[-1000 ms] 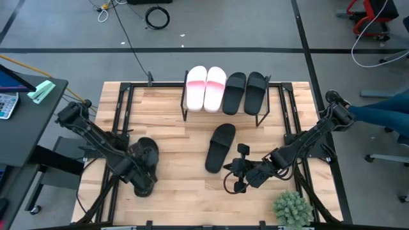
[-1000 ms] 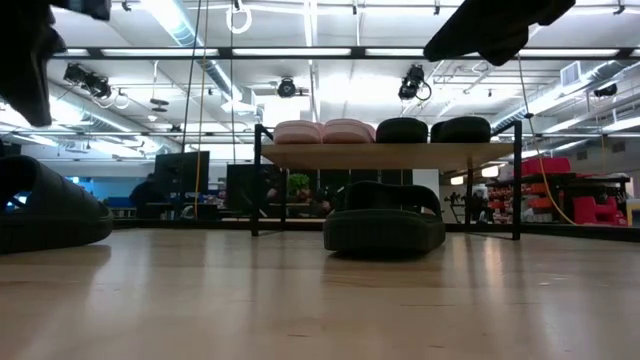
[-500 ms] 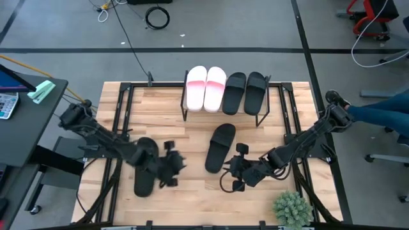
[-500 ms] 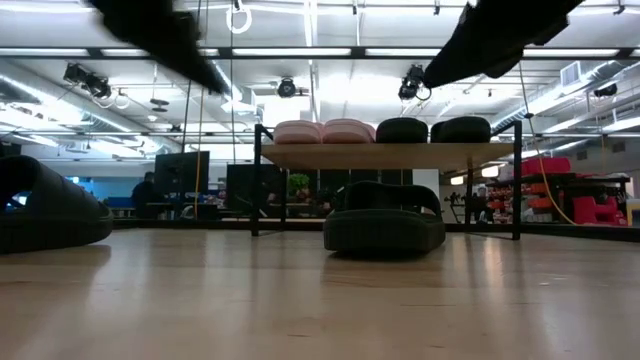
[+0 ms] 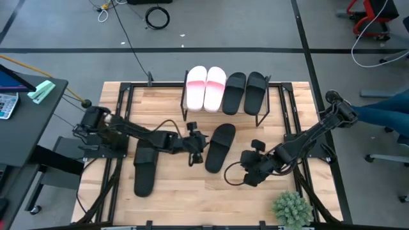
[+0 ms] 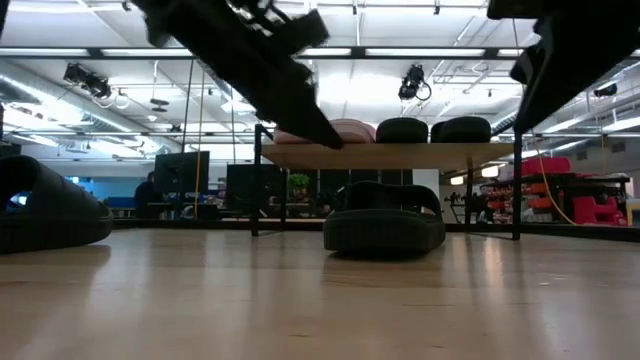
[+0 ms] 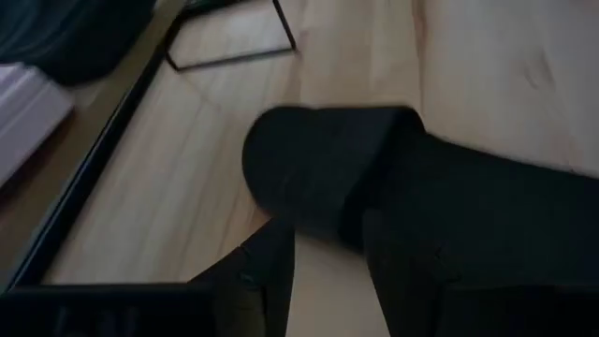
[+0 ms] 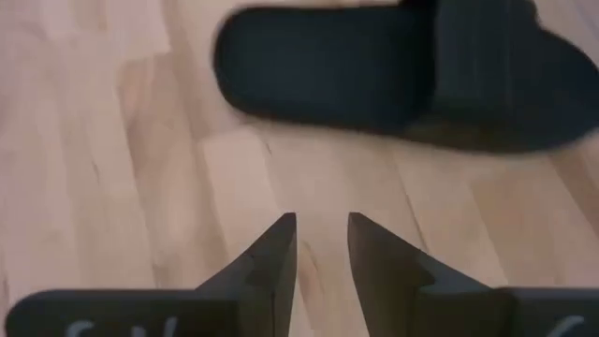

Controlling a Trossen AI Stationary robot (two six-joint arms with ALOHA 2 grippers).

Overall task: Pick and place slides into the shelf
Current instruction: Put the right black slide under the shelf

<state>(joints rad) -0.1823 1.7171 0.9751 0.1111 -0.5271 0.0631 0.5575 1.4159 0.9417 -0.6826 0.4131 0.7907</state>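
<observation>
A black slide (image 5: pixel 220 147) lies mid-table, just in front of the shelf (image 5: pixel 225 96), its long axis running toward the shelf, tilted slightly. The left claw (image 5: pixel 195 145) hovers just beside it, nearer than the right claw (image 5: pixel 254 165); both claws are released, fingers slightly apart.

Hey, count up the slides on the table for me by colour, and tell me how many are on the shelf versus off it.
Light pink slides: 2, both on the shelf, at and.
Black slides on the shelf: 2, at and.
Black slides on the tabletop: 2, at and.
Black slides altogether: 4.
Total: 6 slides, 4 on the shelf and 2 off it.
</observation>
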